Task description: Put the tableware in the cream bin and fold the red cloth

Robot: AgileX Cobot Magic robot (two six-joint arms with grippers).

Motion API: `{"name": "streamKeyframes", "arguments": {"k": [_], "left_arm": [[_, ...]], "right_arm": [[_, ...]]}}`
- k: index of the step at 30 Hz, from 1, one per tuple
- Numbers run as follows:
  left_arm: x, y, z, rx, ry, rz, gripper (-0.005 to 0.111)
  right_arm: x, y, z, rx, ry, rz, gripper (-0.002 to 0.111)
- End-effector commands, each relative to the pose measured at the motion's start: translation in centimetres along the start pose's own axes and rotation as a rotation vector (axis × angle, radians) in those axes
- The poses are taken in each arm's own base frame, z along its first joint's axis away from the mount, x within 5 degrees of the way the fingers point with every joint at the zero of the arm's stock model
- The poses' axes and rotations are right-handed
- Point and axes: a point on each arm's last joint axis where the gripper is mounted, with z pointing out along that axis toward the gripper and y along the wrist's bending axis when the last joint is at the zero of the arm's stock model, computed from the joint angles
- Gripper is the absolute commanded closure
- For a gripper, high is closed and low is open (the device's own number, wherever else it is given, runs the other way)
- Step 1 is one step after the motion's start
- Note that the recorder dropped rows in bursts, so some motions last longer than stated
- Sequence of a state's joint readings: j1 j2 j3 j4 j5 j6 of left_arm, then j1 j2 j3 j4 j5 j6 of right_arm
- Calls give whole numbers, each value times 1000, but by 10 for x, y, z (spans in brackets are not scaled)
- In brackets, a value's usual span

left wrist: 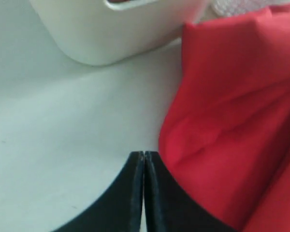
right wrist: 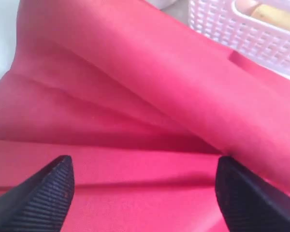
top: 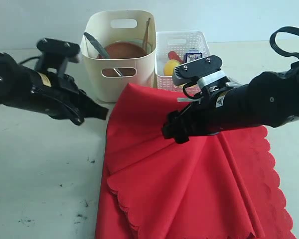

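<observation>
The red cloth (top: 189, 184) lies rumpled and partly folded on the table, its scalloped edge toward the front. Behind it stands the cream bin (top: 120, 52) holding the reddish-brown plate (top: 122, 51), a silver knife (top: 95, 45) and wooden chopsticks (top: 147, 32). My left gripper (top: 102, 112) is shut and empty at the cloth's left edge (left wrist: 222, 125), just in front of the bin (left wrist: 116, 29). My right gripper (top: 170, 132) hangs open just above the cloth's folds (right wrist: 145, 121), with its fingers (right wrist: 43, 193) wide apart.
A white perforated basket (top: 182, 42) with yellow and red food and a small carton stands right of the bin, touching the cloth's far edge; it shows too in the right wrist view (right wrist: 241, 29). Bare pale table (top: 40, 174) stretches left of the cloth.
</observation>
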State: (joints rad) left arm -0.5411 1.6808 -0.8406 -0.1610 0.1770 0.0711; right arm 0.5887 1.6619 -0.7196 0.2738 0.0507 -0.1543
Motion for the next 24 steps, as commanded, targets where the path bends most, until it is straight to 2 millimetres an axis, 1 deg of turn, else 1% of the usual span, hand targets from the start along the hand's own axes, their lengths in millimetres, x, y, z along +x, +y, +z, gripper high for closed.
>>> {"name": "streamKeyframes", "arguments": {"k": [1, 3, 4, 7, 10, 15, 16, 18, 19, 21, 23, 24], "left_arm": [[7, -34, 21, 60, 44, 54, 104], [10, -49, 28, 84, 64, 68, 104], [12, -53, 30, 90, 74, 63, 102], [16, -65, 38, 106, 101, 97, 90], [18, -76, 44, 120, 113, 152, 69], [20, -83, 53, 131, 123, 220, 29], [22, -83, 55, 131, 129, 234, 23], [25, -83, 59, 130, 143, 237, 15], [27, -84, 60, 130, 151, 239, 12], [28, -84, 62, 129, 157, 239, 12], [28, -84, 62, 129, 157, 240, 15], [29, -86, 62, 132, 158, 245, 21]], "right_arm": [[-6, -13, -1, 30, -28, 5, 32], [-5, -22, -2, 48, -17, 2, 32], [-4, -26, -2, 55, -6, -1, 32], [-2, -40, -3, 79, 28, 34, 32], [0, -49, -4, 94, 39, 58, 32], [-3, -48, -11, 91, 30, 58, 32], [-4, -48, -13, 90, 27, 57, 32], [-6, -47, -18, 88, 17, 57, 32], [-7, -47, -20, 88, 10, 56, 32], [-8, -46, -24, 87, 0, 53, 32], [-10, -46, -29, 86, -14, 50, 32], [-11, -45, -31, 87, -20, 45, 32]]}}
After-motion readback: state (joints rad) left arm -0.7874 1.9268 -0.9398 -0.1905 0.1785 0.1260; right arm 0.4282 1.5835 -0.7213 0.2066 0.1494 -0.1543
